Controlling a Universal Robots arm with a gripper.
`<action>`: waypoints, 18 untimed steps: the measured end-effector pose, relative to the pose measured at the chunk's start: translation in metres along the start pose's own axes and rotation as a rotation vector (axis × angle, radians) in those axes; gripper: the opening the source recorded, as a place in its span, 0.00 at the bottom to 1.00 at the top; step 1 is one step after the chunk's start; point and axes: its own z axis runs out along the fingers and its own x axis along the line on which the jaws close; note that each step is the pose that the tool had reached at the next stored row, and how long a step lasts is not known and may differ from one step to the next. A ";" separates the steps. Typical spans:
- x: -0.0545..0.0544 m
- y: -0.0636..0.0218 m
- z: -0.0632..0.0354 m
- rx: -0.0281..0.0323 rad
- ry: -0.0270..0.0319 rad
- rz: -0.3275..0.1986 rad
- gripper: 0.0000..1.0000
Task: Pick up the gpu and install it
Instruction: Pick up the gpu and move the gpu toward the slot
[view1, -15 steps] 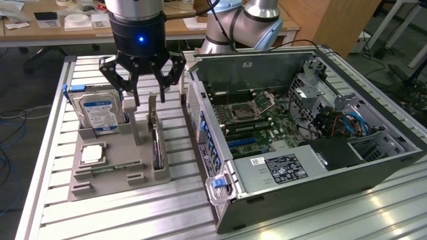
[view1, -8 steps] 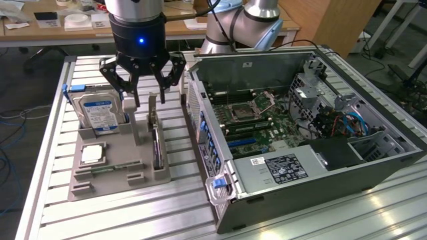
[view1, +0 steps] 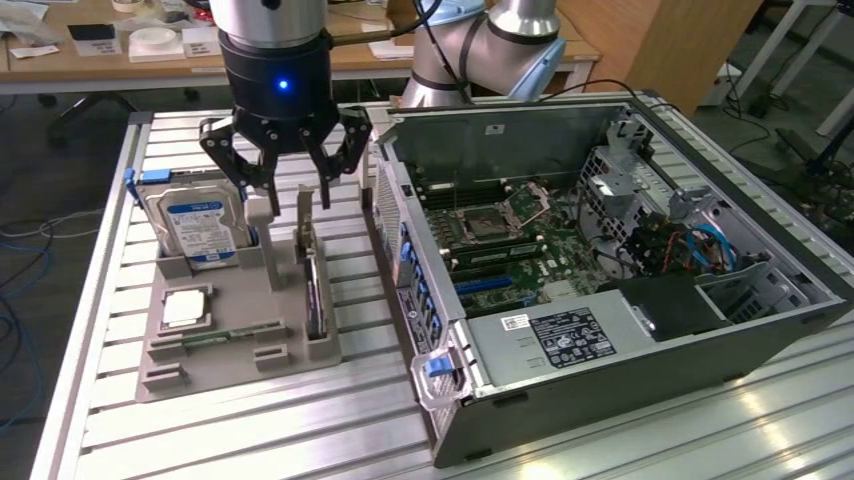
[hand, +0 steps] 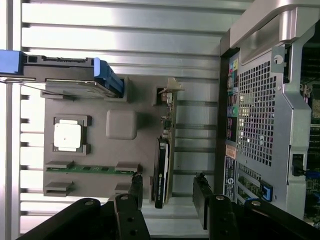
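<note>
The gripper hangs just above the gpu, jaws spread wide and empty. The card stands on edge in the grey holder.

The gpu seems black, tray grey, hard drive blue-framed.

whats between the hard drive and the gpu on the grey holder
A grey upright post of the holder stands there, clear in the exterior view.

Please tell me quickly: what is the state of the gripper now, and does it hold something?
Gripper: open, holding nothing, positioned over the gpu.
</note>
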 end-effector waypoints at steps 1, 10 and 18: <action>0.000 0.0000 0.0003 0.0000 0.0000 0.000 0.53; 0.000 -0.0002 0.0029 0.0000 0.0000 0.000 0.53; 0.000 -0.0006 0.0049 0.0001 0.0001 0.000 0.53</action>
